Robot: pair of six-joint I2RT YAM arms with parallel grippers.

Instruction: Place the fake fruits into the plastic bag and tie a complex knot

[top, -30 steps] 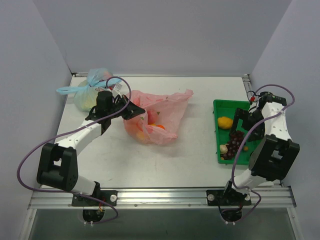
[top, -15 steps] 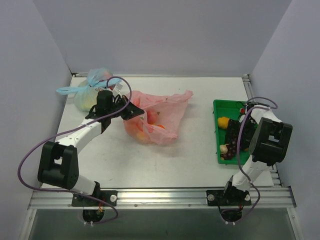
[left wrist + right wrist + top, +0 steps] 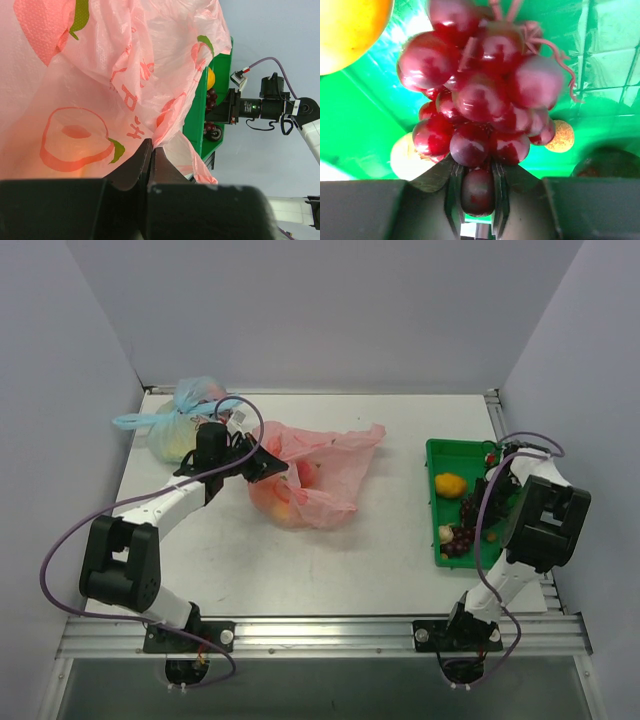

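The pink plastic bag (image 3: 325,480) with peach prints lies left of centre, and orange and red fake fruits (image 3: 285,508) show through it. My left gripper (image 3: 268,466) is shut on the bag's edge (image 3: 159,142) and holds it up. In the green tray (image 3: 440,452) lie a yellow fruit (image 3: 451,484), a dark grape bunch (image 3: 463,536) and a pale piece (image 3: 446,534). My right gripper (image 3: 476,508) reaches down into the tray. Its fingers (image 3: 451,190) are shut on one grape of the bunch (image 3: 480,90). The knot is out of view.
A pale blue tied bag (image 3: 180,425) sits at the back left, just behind my left arm. A small tan ball (image 3: 560,136) lies on the tray floor beside the grapes. The tray stands close to the right wall and the table's side rail (image 3: 497,410).
My right gripper has dropped into the tray and closed from wide open onto the grape bunch. My left gripper has stayed shut on the bag, shifting only slightly.
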